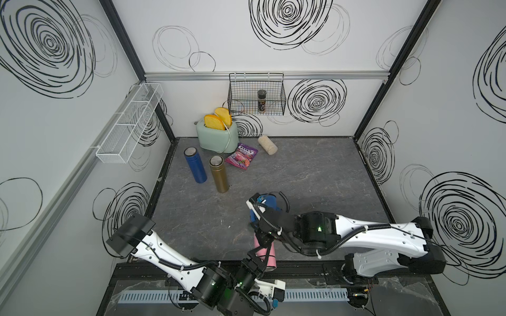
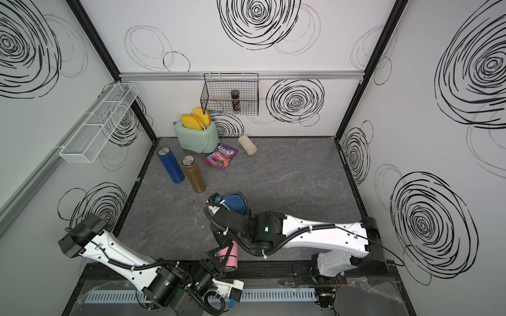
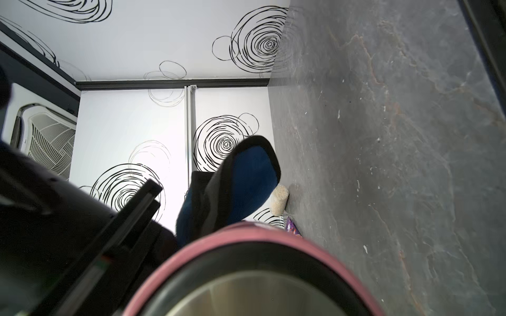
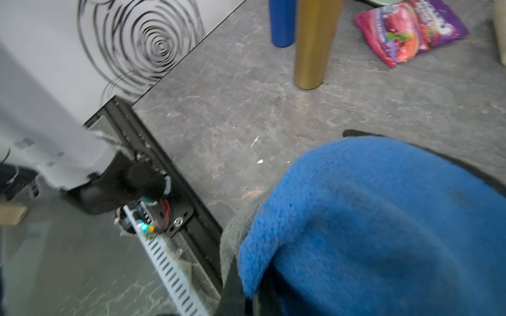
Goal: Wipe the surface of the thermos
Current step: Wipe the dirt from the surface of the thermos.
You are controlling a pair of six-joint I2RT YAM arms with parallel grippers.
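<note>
Only the left wrist view shows you the pink thermos (image 3: 246,235) steel end. Its long axis runs front-to-back, clamped by the left tool (image 1: 262,253). The right tool (image 1: 256,220) pinches the blue cloth (image 4: 383,219).

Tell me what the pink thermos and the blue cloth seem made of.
Pink thermos: probably steel under a matte pink coating; the left wrist view shows a brushed silver end inside the pink rim. Blue cloth: fuzzy fabric, likely microfibre or terry; looped nap shows.

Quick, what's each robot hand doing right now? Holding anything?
Left hand: closed, holding the pink thermos.
Right hand: closed, holding the blue cloth.
</note>
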